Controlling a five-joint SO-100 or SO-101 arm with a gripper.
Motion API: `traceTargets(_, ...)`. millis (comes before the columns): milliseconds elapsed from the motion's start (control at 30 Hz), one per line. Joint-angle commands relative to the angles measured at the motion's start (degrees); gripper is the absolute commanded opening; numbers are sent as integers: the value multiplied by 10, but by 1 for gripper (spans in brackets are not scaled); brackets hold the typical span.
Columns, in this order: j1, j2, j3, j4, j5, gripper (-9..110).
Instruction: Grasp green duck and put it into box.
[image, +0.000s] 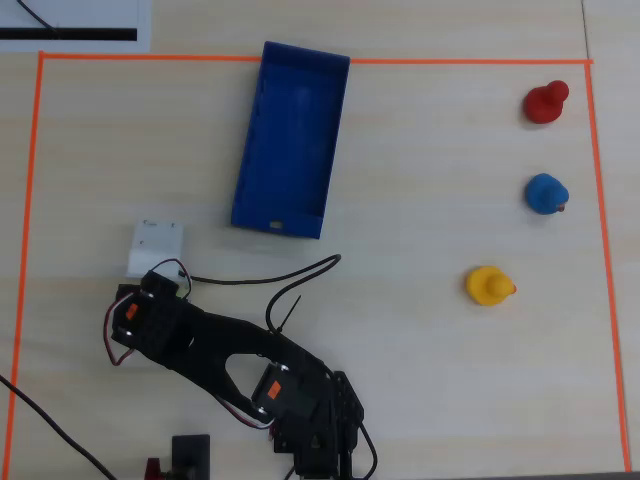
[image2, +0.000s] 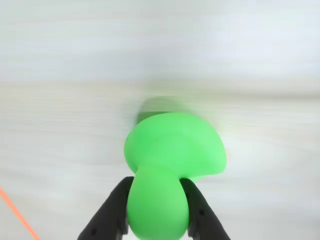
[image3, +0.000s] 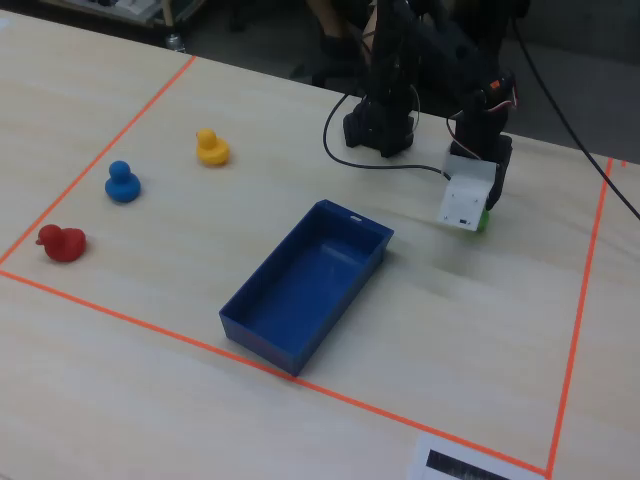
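The fingers (image2: 159, 220) are clenched on the green duck (image2: 170, 165). In the wrist view the two black fingers press the narrow part of the duck from the left and the right, and the wider part of the duck stands out beyond their tips. The worktop (image2: 150, 60) behind the duck is blurred in this view, and an orange tape line (image2: 17, 212) crosses the lower left corner.

In the fixed view only a small green piece of the duck (image3: 483, 220) shows, just under the white camera block (image3: 467, 203) on the wrist of the arm (image3: 480, 130). It is to the right of the blue box (image3: 305, 290) and apart from it. I cannot tell from this view whether the duck touches the worktop. In the overhead view the duck is hidden under the arm (image: 230, 350); the white block (image: 155, 247) lies left of the box (image: 290, 140), near its lower end.

The box is open on top and nothing is seen inside it. It lies inside the orange tape frame (image: 300, 60), with its far end at the top line in the overhead view.

Three other ducks stand well apart from the arm, near the right side of the frame in the overhead view: a red duck (image: 546, 102) at the top, a blue duck (image: 546, 193) below it, and a yellow duck (image: 489, 286) lower and more to the left. In the fixed view the same three stand on the left side.
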Motion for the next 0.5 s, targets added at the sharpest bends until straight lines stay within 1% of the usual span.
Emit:
traceTargets(0,63,28,-67,72,-12,0)
traceTargets(100,134,45,-132,116,-33,0)
traceTargets(233,247,67,-199,123,-53,0)
traceTargets(333,314,81,-226,107,-62,0)
traceTargets(467,377,91,-221,54,-78,0)
